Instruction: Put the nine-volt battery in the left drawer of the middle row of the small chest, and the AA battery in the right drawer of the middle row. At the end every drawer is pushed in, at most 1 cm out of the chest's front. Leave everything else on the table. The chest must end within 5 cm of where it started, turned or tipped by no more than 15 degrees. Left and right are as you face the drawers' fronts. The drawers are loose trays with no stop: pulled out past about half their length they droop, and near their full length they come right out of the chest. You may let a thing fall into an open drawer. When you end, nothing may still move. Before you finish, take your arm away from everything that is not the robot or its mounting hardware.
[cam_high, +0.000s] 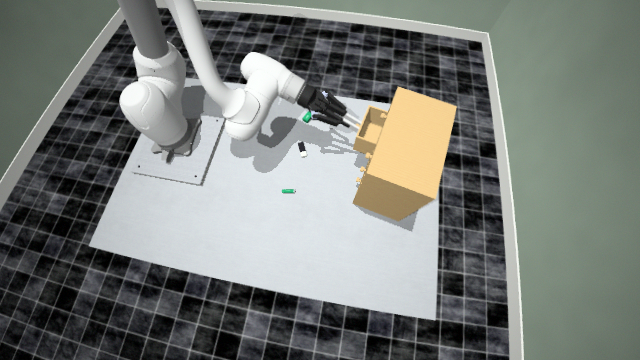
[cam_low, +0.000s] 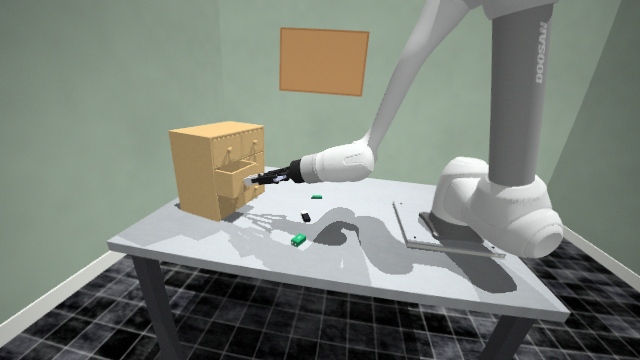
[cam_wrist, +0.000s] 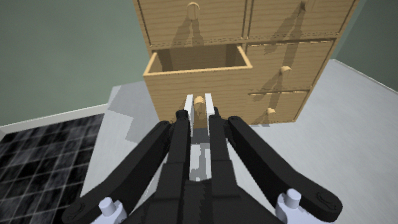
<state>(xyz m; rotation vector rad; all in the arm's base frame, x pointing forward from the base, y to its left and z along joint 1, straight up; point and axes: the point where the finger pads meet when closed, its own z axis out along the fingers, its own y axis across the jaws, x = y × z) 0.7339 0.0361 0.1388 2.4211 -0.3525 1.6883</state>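
The hand (cam_wrist: 199, 107) pinches the knob (cam_wrist: 199, 101) of the left middle drawer (cam_wrist: 200, 75), which stands partly out of the chest (cam_high: 415, 150). That looks far enough; next, let go and fetch the nine-volt (cam_high: 306, 116), lying on the counter (cam_high: 270, 240) near the wrist.

gripper (cam_high: 356, 121) at pulled-out drawer (cam_high: 369, 131) of chest (cam_high: 406, 156)

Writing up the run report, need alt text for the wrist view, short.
The black claw is shut on the knob of the chest's middle-left drawer, which stands pulled out and looks empty. The other visible drawers are pushed in; grey table lies below.
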